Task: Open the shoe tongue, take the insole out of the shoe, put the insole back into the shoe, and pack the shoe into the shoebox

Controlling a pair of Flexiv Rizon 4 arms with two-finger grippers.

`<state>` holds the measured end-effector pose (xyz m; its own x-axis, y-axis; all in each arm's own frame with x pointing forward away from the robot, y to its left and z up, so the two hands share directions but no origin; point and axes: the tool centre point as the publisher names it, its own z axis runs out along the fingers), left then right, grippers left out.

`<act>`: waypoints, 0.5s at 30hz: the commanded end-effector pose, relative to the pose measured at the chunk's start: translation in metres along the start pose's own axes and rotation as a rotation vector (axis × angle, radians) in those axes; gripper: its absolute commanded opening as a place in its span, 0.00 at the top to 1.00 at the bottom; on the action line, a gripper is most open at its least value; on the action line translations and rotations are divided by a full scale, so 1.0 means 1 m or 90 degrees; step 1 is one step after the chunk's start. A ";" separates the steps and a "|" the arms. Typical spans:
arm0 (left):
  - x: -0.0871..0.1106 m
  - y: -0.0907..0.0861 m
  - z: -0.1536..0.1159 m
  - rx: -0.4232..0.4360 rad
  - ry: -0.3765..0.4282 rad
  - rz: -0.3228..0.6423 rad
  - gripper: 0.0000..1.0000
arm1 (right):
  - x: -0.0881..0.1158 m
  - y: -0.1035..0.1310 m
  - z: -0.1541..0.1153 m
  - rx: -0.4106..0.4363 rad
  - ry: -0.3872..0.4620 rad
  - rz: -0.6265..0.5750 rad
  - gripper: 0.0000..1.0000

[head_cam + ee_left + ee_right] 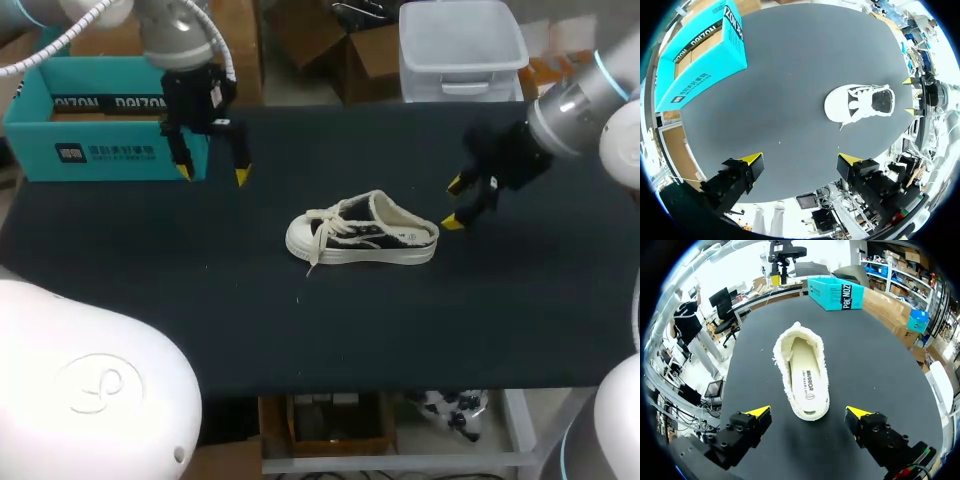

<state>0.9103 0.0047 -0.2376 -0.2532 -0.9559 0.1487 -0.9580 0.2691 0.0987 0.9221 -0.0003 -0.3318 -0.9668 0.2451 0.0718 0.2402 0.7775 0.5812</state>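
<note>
The shoe (pixel 362 240) sits mid-table, heel toward my right gripper (pixel 454 203), spread and empty at its 2 o'clock, so I'd steady the heel there and bring my left gripper (pixel 212 174), likewise spread and empty at 10 o'clock near the shoebox (pixel 100 120), onto the tongue (pixel 355 213).

The table (pixel 320 330) has a flat, matte black top that spans the head view from side to side; its near edge runs straight across, and the surface lies smooth, without folds or wrinkles; both wrist views show the same dark, even top reaching out to its edges; a tiny pale speck (pixel 298 297) lies on the bare top toward the near edge, too small to tell what it is.
</note>
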 end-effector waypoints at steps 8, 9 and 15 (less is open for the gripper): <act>0.032 0.006 0.024 0.026 -0.005 -0.019 0.00 | -0.001 -0.013 0.048 -0.103 0.007 -0.048 0.00; 0.034 0.005 0.025 0.028 -0.008 -0.022 0.00 | -0.002 -0.013 0.051 -0.107 0.010 -0.049 0.00; 0.048 0.004 0.030 0.024 -0.019 0.001 0.00 | -0.008 -0.018 0.061 -0.125 0.012 -0.041 0.00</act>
<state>0.8899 -0.0359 -0.2584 -0.2566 -0.9570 0.1353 -0.9621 0.2663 0.0584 0.9259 0.0185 -0.3857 -0.9800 0.1960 0.0359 0.1617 0.6771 0.7180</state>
